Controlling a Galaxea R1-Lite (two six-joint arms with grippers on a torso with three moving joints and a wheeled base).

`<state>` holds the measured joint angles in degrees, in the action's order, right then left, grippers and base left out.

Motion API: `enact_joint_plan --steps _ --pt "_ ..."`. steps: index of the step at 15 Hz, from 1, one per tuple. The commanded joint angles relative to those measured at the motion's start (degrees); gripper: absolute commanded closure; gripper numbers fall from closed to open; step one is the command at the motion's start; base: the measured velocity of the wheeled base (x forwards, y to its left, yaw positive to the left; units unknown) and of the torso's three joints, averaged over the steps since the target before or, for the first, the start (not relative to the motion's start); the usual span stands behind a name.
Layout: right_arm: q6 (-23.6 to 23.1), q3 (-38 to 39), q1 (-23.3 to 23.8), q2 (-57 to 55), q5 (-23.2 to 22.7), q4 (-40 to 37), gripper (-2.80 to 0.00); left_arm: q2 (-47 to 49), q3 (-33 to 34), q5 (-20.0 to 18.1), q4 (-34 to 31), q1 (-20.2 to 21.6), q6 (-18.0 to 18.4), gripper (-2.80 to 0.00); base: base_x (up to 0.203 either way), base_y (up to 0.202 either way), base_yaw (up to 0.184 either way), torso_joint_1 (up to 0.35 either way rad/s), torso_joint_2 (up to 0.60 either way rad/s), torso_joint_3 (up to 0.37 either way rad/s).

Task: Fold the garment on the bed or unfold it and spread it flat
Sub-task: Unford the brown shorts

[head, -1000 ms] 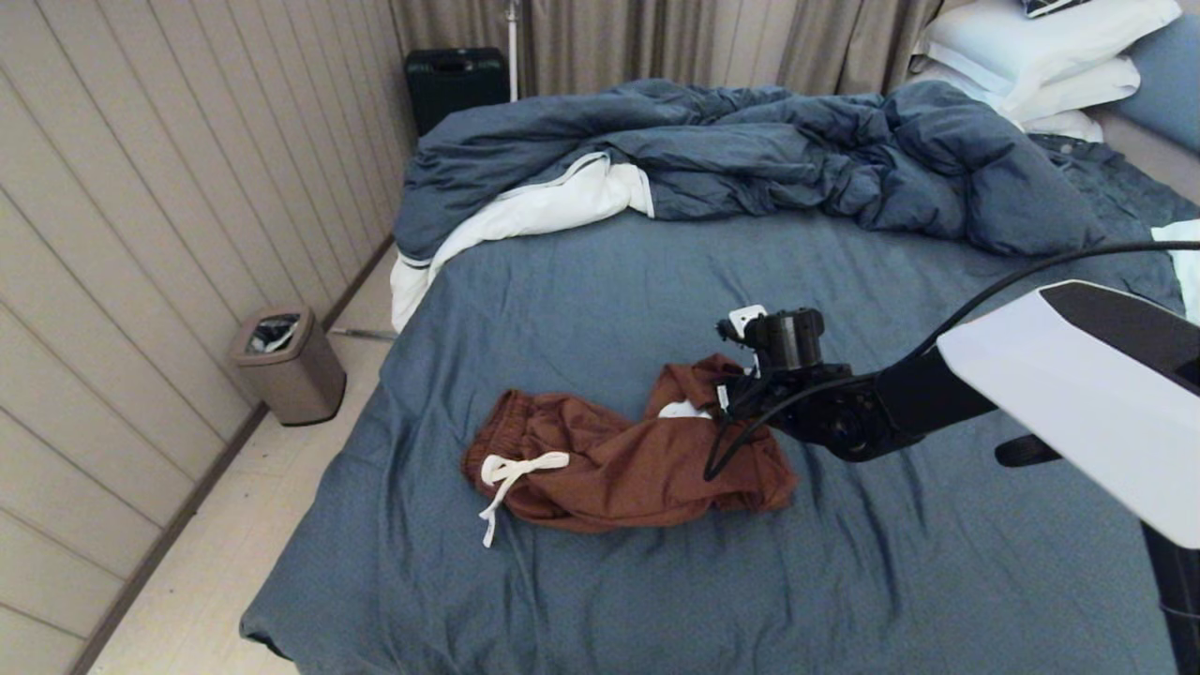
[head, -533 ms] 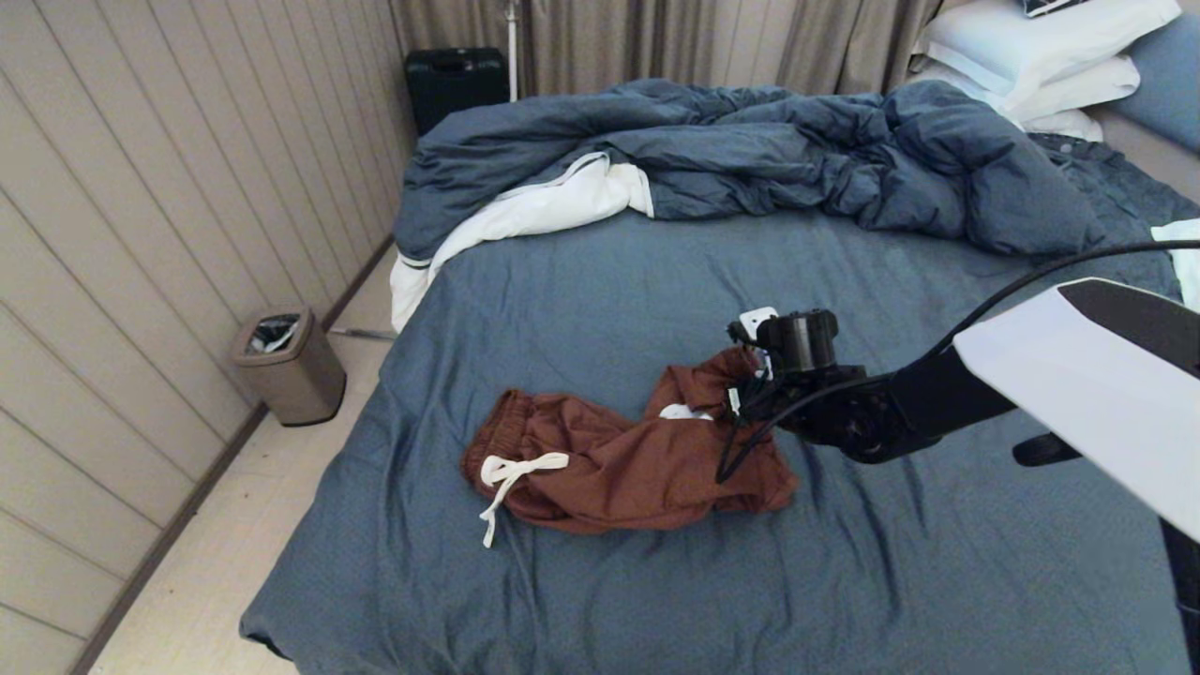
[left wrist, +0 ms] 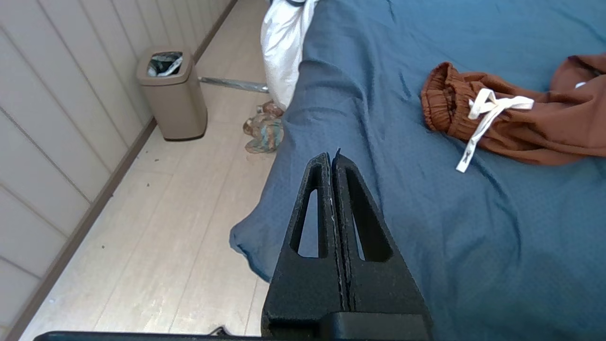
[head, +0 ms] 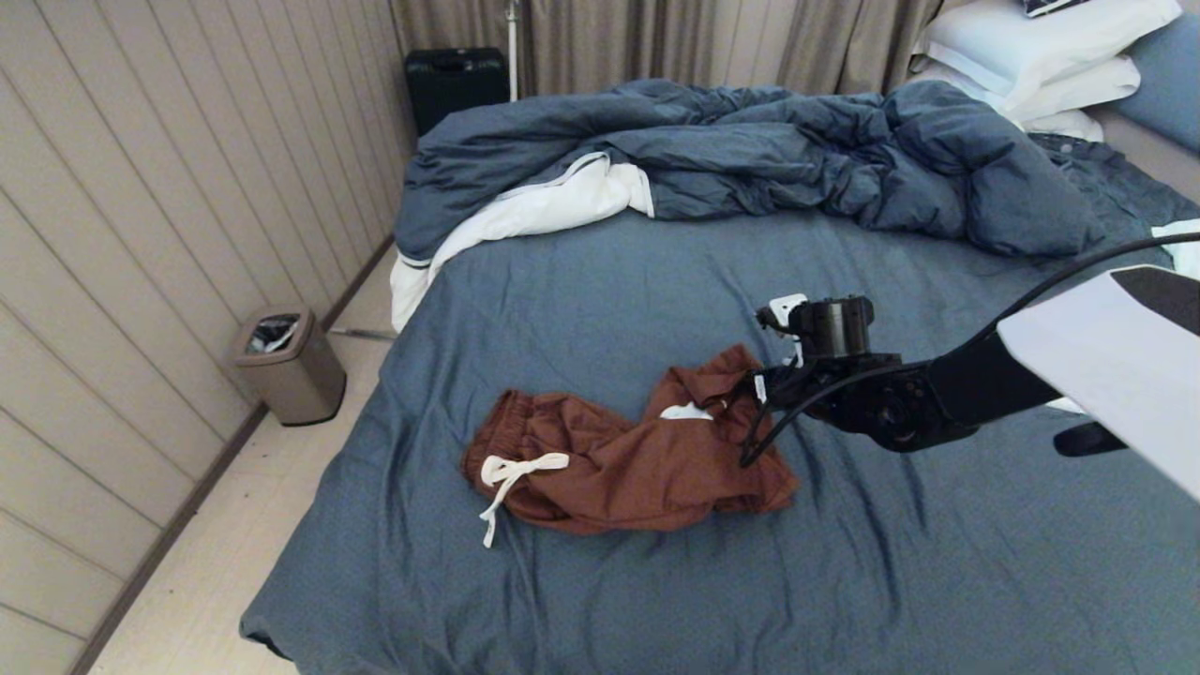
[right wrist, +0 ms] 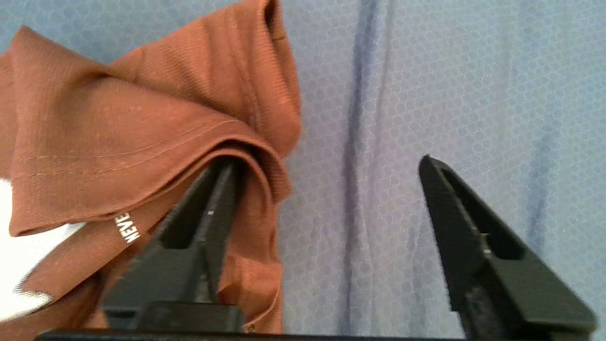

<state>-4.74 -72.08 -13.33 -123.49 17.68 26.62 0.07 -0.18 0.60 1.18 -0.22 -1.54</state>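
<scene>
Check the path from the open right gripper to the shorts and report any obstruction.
Nothing visible stands in the way. The right gripper is open at the edge of the shorts: one finger sits under a fold of the leg hem, the other over bare sheet. The duvet lies well beyond.

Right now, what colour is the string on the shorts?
White: the drawstring on the rust-brown shorts, clearest in the left wrist view.

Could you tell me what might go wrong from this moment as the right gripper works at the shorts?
The open right gripper has one finger under a fold of the rust-brown soft-fabric shorts, the other over the bare slate-blue sheet. Closing could pinch sheet along with the fabric, or catch several layers and lift the shorts bunched up.
</scene>
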Motion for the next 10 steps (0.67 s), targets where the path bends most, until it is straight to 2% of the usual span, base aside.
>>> enact_joint_plan --steps 1,5,7,9,10 --pt "0.2 -0.6 1.3 2.0 -0.5 0.0 -2.80 0.0 0.0 0.0 0.0 0.0 0.0 0.00 0.000 0.000 0.000 0.000 0.00 0.000" --pt "2.0 -1.1 2.6 7.8 -1.0 -0.2 -2.80 0.0 -0.1 -0.1 -0.3 0.0 0.0 0.00 0.000 0.000 0.000 0.000 0.00 0.000" --pt "2.1 -1.1 5.9 8.1 -1.8 -0.1 -2.80 0.0 -0.1 -0.1 -0.4 0.0 0.0 0.00 0.000 0.000 0.000 0.000 0.00 0.000" --pt "2.7 0.0 10.4 8.6 -4.5 -0.1 -2.80 -0.1 -0.1 -0.1 -0.4 0.0 0.0 0.00 0.000 0.000 0.000 0.000 0.00 0.000" --pt "4.0 1.1 11.0 10.2 -6.0 -0.1 -2.80 0.0 -0.1 -0.1 -0.4 0.0 0.1 0.00 0.000 0.000 0.000 0.000 0.00 0.000"
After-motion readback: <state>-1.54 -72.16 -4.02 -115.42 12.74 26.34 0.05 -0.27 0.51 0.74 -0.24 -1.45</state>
